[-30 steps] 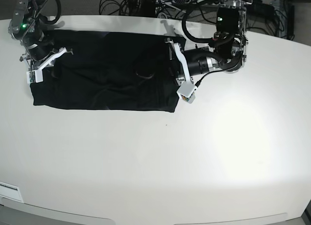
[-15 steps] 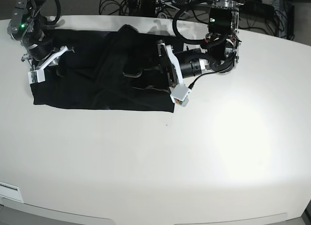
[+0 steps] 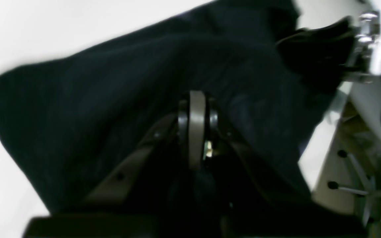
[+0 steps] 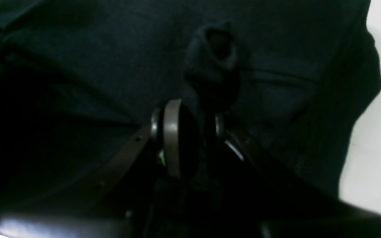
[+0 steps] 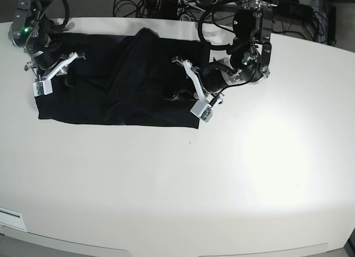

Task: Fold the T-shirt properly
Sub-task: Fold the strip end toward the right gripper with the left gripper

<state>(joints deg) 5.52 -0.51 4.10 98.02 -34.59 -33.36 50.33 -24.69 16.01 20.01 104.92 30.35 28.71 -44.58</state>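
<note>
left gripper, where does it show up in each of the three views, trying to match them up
Base: the left gripper is right of centre near the top, over the right end of the T-shirt.
Left wrist: low centre, jaws shut on the T-shirt.
Right wrist: not in it; the gripper there is the right gripper.
Shared landmark: the T-shirt on the white table.

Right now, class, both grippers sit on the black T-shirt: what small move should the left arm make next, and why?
Probably carry its pinched edge further toward the right gripper. The left gripper looks shut on the T-shirt, whose cloth humps up mid-shirt, so the fold is only half over; the right one is part open over the far end.
</note>
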